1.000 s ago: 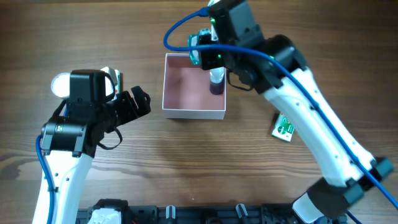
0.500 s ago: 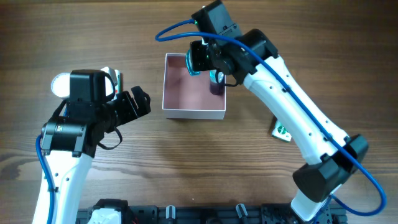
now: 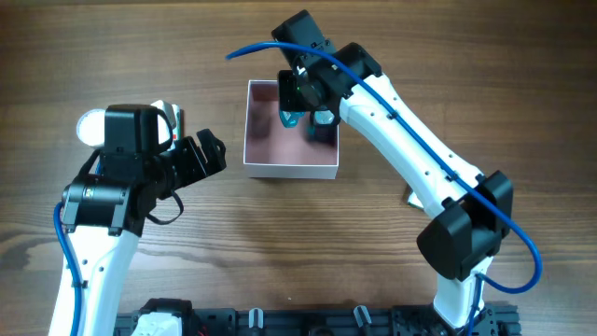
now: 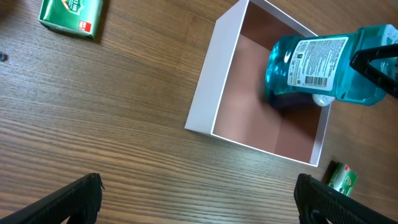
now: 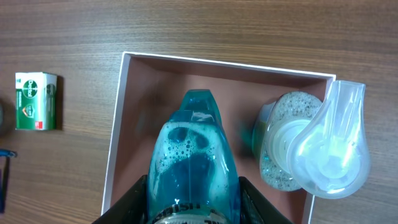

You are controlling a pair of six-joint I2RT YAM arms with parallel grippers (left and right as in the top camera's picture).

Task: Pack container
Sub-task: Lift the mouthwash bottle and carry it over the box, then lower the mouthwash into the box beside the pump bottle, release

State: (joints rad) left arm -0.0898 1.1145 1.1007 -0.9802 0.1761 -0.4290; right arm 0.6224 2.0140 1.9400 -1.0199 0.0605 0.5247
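Observation:
The container [image 3: 291, 170] is a square shallow box with white walls and a pinkish-brown floor, at the table's middle back. My right gripper [image 3: 300, 101] hangs over it, shut on a blue liquid bottle [image 5: 193, 155] that is held just above the box's inside. In the left wrist view that blue bottle [image 4: 317, 62] lies sideways over the container [image 4: 208, 81]. A clear-capped pump bottle [image 5: 311, 143] stands in the box's right side. My left gripper [image 3: 207, 154] is open over bare wood left of the box, its fingertips [image 4: 81, 199] wide apart.
A green packet [image 4: 71, 15] lies on the wood left of the box, also seen as a green packet [image 5: 36, 101] in the right wrist view. A second green packet [image 4: 341, 177] lies right of the box. A round white jar [image 3: 90, 126] sits behind my left arm.
My right arm has come down, lowering the blue bottle toward the box's inside. The left arm has stayed still.

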